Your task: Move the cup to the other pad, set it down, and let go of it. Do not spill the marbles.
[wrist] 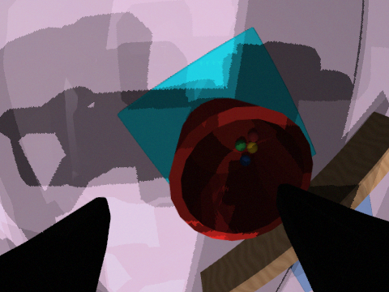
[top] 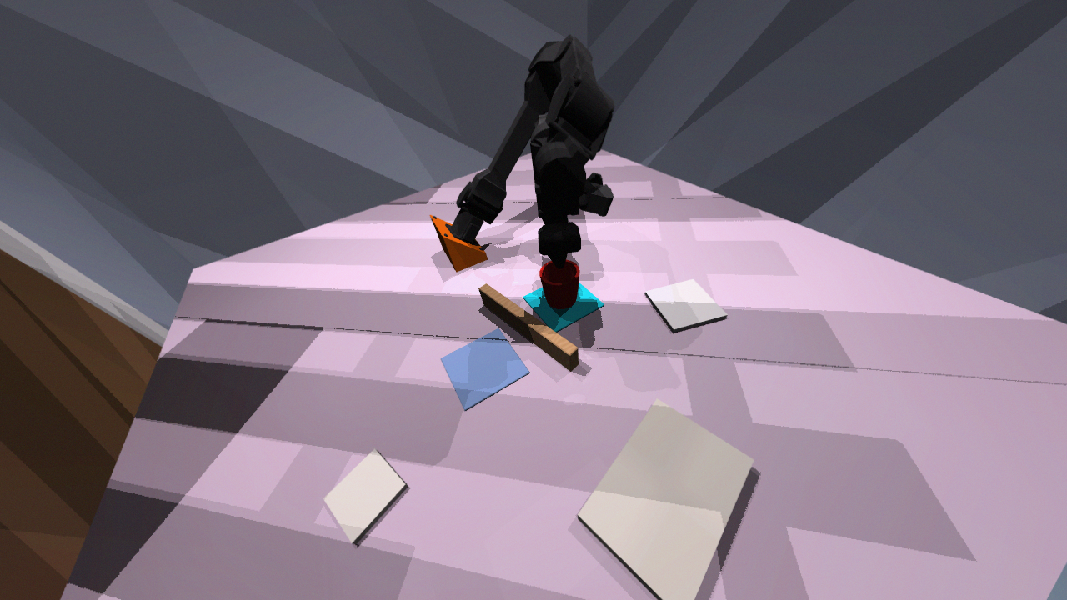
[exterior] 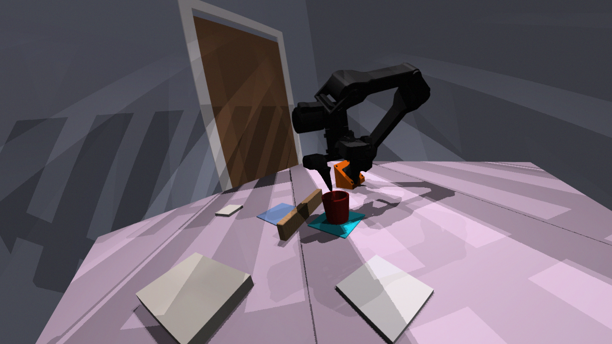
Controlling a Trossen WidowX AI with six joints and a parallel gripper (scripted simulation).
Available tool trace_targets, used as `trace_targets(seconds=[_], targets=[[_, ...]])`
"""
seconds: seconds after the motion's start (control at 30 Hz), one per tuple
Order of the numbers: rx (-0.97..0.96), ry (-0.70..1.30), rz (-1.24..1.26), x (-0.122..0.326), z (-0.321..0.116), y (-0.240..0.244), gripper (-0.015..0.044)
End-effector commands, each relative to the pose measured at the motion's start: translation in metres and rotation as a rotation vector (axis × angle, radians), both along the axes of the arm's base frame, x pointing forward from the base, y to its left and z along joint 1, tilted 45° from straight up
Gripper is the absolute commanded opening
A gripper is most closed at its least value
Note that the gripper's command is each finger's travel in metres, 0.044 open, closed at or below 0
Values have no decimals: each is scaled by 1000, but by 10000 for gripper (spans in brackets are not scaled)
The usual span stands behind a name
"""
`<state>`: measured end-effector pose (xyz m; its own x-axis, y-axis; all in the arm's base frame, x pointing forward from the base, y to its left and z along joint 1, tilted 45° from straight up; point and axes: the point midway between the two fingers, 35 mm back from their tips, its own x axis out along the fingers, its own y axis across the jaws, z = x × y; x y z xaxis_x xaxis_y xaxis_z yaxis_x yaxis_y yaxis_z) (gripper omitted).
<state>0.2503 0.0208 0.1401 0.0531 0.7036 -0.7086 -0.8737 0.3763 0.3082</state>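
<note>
Four small round marbles inside a smooth red tapered cup, beneath a black, wide-open claw.

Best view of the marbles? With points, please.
The wrist view: it looks into the cup [top: 559,291] [exterior: 336,209] [wrist: 203,227], showing four marbles [wrist: 246,148] on its bottom. Top and exterior show only the cup, no marbles visible.

Upright red cup holding marbles stands on turquoise pad.
</note>
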Motion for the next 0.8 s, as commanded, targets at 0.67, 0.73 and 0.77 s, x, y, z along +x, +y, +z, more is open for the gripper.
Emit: trace_targets(seconds=[0.67,0.73,0.77], targets=[[-36,-49,-64,-2,42,-40,440],[-36,-49,-64,-2,42,-40,440],[-36,-49,-64,-2,42,-40,440]])
